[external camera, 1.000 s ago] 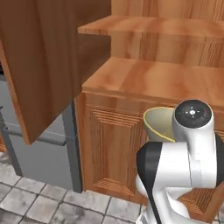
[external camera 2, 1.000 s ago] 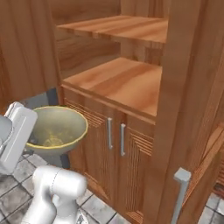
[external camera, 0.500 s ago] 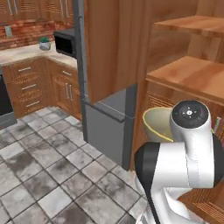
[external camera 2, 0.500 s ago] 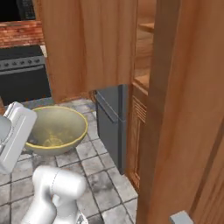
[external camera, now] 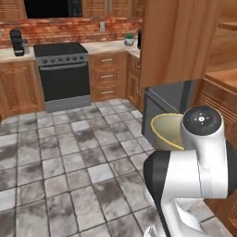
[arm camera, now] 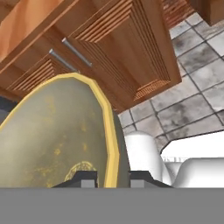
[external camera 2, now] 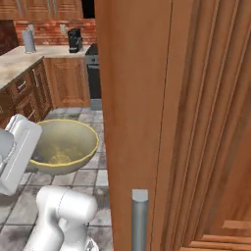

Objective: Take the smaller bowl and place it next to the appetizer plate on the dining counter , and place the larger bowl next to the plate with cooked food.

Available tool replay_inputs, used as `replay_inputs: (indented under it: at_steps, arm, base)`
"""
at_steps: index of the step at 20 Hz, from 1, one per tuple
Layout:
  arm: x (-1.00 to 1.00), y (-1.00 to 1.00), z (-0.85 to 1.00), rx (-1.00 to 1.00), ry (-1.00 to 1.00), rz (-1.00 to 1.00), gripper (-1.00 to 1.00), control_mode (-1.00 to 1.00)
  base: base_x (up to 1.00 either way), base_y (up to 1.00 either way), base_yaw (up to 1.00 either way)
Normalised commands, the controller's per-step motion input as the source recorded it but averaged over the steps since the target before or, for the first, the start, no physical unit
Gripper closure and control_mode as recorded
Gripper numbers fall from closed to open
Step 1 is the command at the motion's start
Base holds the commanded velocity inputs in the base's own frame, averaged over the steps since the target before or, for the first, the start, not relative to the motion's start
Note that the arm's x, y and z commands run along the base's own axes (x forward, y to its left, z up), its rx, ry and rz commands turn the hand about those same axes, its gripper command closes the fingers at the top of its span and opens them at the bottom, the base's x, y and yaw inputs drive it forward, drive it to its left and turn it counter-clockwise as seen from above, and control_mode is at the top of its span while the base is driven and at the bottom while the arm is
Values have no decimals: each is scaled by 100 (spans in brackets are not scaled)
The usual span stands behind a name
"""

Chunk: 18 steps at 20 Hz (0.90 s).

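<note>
The larger bowl [external camera: 167, 131], olive-tan with a yellow rim, hangs in the air just in front of my wrist. The right base view shows the larger bowl [external camera 2: 64, 146] with its hollow facing up, held at its left rim by my white hand. In the hand view my gripper [arm camera: 113, 176] is shut on the rim of the larger bowl [arm camera: 52, 131], one fingertip inside and one outside. The smaller bowl, the appetizer plate, the dining counter and the plate with cooked food are out of view.
A tall wooden cabinet door [external camera 2: 142, 98] with a grey handle [external camera 2: 139, 215] stands very close on the right. A grey appliance front [external camera: 166, 99] sits behind the bowl. Across the grey tiled floor [external camera: 55, 162] are a black stove [external camera: 62, 74] and wooden kitchen cabinets [external camera: 109, 76].
The whole picture has swung: the base has turned, so the cabinet shelves slid off to the right and the stove and floor came into view. The bowl stays in the gripper.
</note>
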Motion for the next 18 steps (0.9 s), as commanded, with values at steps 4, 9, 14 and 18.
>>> replay_inputs:
  at_steps: [4,9,14,18]
  arm:
    - [0,0,0,0,0,0,100,100]
    - [0,0,0,0,0,0,100,100]
    - [0,0,0,0,0,0,100,100]
    - [0,0,0,0,0,0,100,100]
  base:
    - [-96,29,50]
    - [-65,75,44]
    - [-66,71,36]
    - [-100,42,23]
